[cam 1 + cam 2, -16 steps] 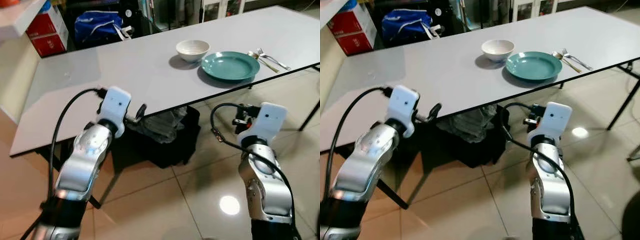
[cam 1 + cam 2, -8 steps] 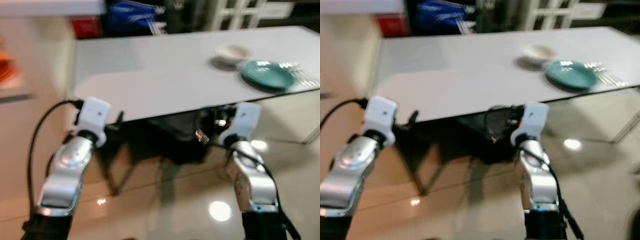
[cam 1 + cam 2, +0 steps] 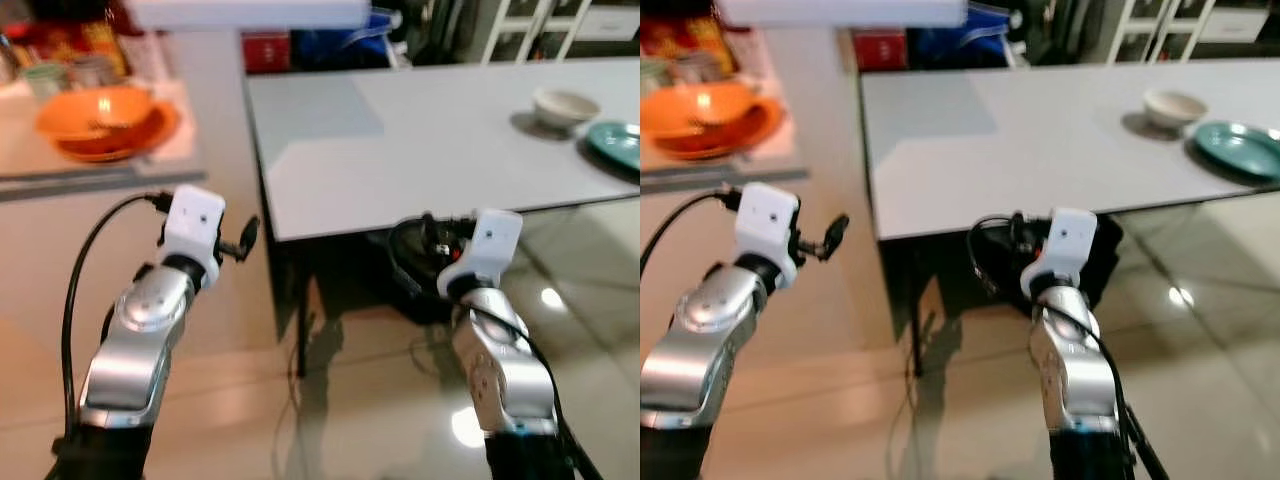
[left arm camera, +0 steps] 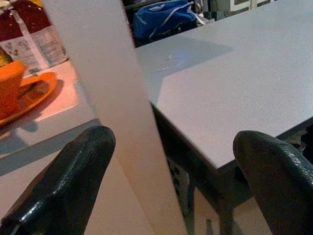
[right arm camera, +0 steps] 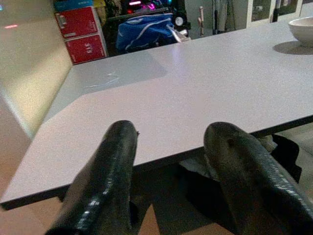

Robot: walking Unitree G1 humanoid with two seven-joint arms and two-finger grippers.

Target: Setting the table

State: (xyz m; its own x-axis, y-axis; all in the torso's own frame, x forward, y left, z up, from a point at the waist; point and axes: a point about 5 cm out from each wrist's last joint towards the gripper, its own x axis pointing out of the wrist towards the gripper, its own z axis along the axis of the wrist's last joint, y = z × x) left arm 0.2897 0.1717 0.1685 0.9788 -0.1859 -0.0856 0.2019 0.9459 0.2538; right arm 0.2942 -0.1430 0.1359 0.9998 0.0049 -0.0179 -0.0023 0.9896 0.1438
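Honestly, your main risk is clipping the long grey table (image 3: 400,150) edge while walking. Head views: white ceramic bowl (image 3: 565,104) and teal plate (image 3: 618,143) sit at two o'clock; an orange bowl (image 3: 95,115) at eleven. Left wrist: left gripper (image 4: 171,171) spread wide, empty. Right wrist: right gripper (image 5: 168,166) parted, empty, near the table edge.
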